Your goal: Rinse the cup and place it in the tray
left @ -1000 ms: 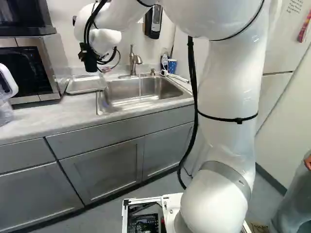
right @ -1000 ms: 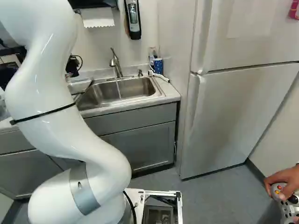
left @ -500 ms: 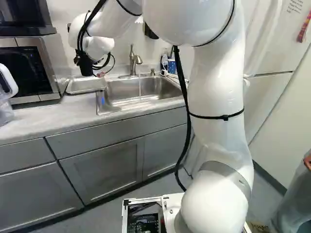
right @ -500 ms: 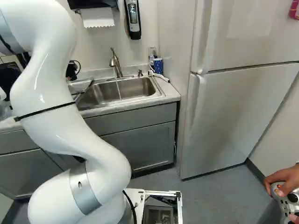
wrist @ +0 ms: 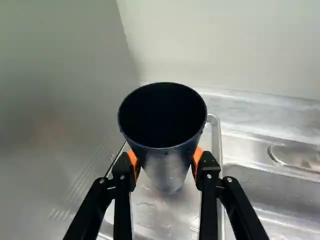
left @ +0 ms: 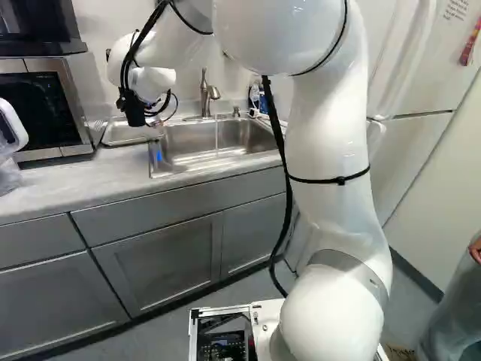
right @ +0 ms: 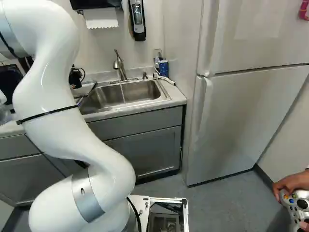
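Progress: rinse looks done, wet cup (wrist: 167, 167) upright above tray (wrist: 216, 145), contact with it unclear; faucet (left: 207, 98) running into sink (left: 180, 159) | Left: lower, let go, withdraw | Gripper (wrist: 166, 162): part-open by the cup's width, both orange pads (wrist: 198, 156) pressing its sides, grasping it

Arm (left: 327, 143) leaning farther left above its lowest joint (left: 331, 320) than one second earlier; pincer (left: 134, 113) lower relative to the tray (left: 113, 135), the gripped cup (wrist: 167, 167) descending with it.
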